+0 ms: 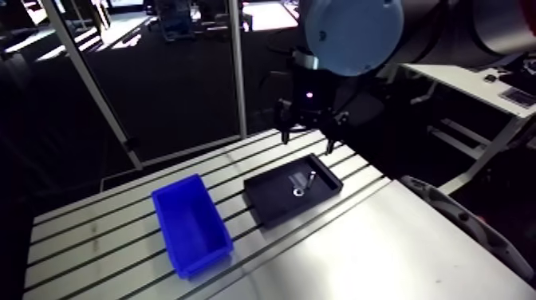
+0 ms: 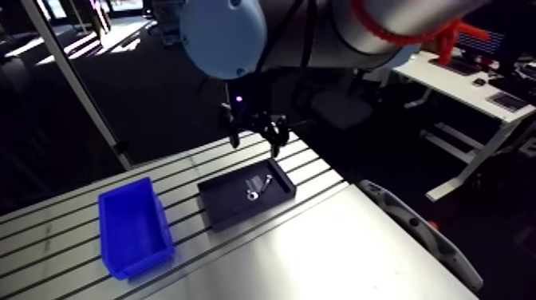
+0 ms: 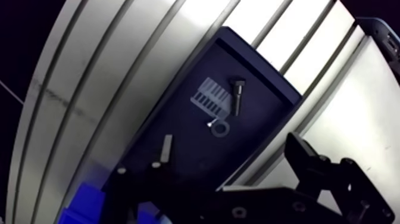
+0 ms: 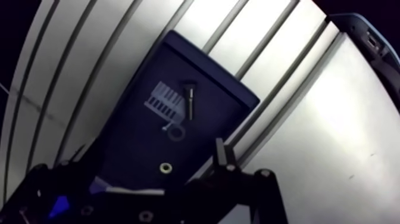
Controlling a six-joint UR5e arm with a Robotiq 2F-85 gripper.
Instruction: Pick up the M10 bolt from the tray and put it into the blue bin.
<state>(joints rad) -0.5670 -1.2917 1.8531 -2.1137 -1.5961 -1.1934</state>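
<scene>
Black short metal bolt (image 3: 238, 97) lies loose in the dark shallow tray (image 3: 178, 122), beside a small ring (image 3: 221, 128). Two-finger gripper (image 1: 307, 142) hovers above, jaws wide, empty, probably lining up. Blue plastic bin (image 1: 191, 227) alongside, ready to receive.

Joint cap (image 1: 355, 24): round, light blue; grey tubular link (image 1: 486, 24) at its 3 o'clock. Gripper (image 1: 306, 144): black housing with a small purple indicator light (image 1: 308, 96). Fingers (image 3: 312, 164): black, angular, jointed linkage with round screw heads.

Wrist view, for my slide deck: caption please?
Open tool above a dark tray holding the bolt, a ring and a label.
</scene>
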